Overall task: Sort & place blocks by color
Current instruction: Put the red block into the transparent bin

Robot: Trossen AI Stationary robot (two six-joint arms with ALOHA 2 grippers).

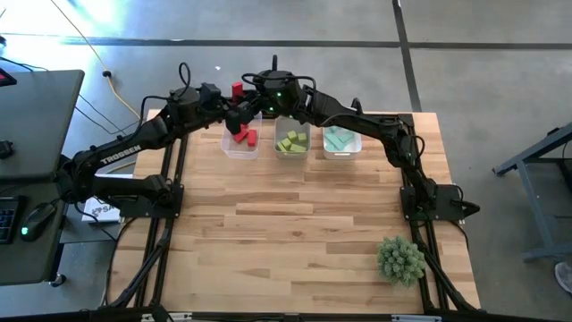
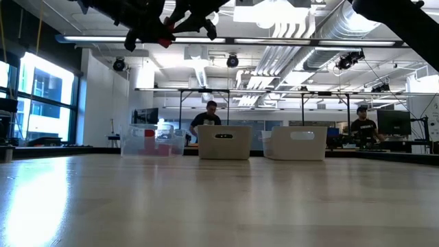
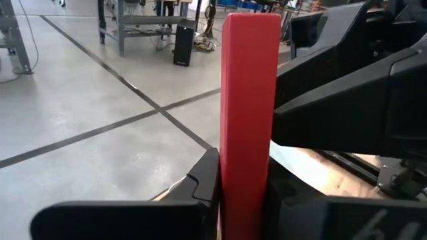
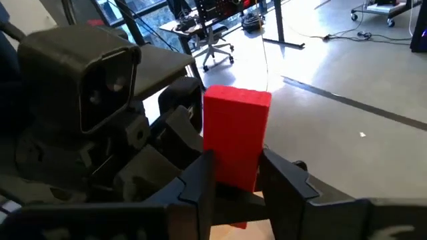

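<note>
Both grippers meet high above the table's far edge, over the clear left bin [image 1: 227, 148]. Between them is a red bar [image 1: 237, 89] [image 2: 167, 31]. My left gripper [image 3: 243, 180] [image 1: 234, 111] is shut on the red bar [image 3: 248, 100], which stands out past its fingers. My right gripper [image 4: 237, 173] [image 1: 254, 98] has the same red bar [image 4: 235, 133] between its fingers. Other red blocks [image 1: 244, 136] lie in the left bin, yellow-green blocks [image 1: 292, 140] in the middle bin and teal blocks [image 1: 340, 139] in the right bin. My left gripper pinches the red bar's near end [image 3: 245, 193] between its two fingers, lying along the bar; the bar is lifted clear and most of its length reaches beyond the fingertips. My right gripper has a finger [image 4: 203, 177] on either side of the bar's lower part [image 4: 233, 175], pinching it in mid-air above the bins.
One clear bin and two whitish bins stand in a row at the far edge [image 2: 152, 143] [image 2: 224, 144] [image 2: 296, 143]. A spiky green fake plant [image 1: 400, 259] sits near the right near corner. The wooden tabletop [image 1: 295, 233] in front of the bins is bare. People stand in the room beyond [image 2: 209, 118].
</note>
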